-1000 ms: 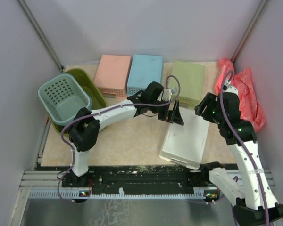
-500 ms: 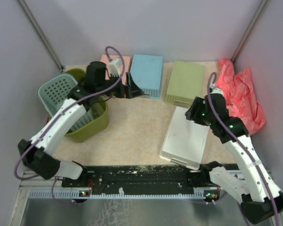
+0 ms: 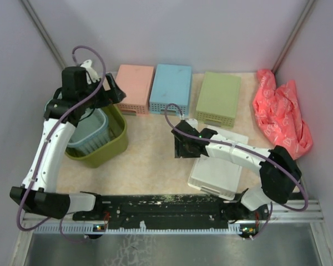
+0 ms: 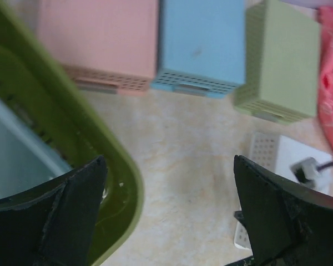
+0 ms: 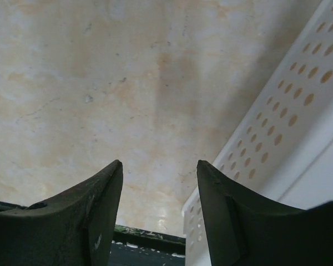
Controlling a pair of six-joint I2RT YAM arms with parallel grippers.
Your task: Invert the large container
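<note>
The large olive-green container (image 3: 106, 145) stands upright at the table's left, with a smaller teal basket (image 3: 90, 131) inside it. My left gripper (image 3: 114, 90) is open and empty above the container's far right corner. In the left wrist view (image 4: 169, 162) its left finger (image 4: 72, 210) hangs over the green rim (image 4: 117, 183), and the teal basket (image 4: 16, 149) shows inside. My right gripper (image 3: 181, 148) is open and empty, low over the table by the white tray's left edge. In the right wrist view (image 5: 160, 164) bare table lies between its fingers.
Pink (image 3: 134, 86), blue (image 3: 171, 86) and pale green (image 3: 219, 97) trays lie upside down along the back wall. A white perforated tray (image 3: 222, 169) lies at front right and shows in the right wrist view (image 5: 288, 122). Red crumpled plastic (image 3: 280, 113) fills the right corner.
My left arm has swung left from the table's middle to above the green container. My right arm has come down and left to the white tray's left edge. The teal basket still sits in the container.
</note>
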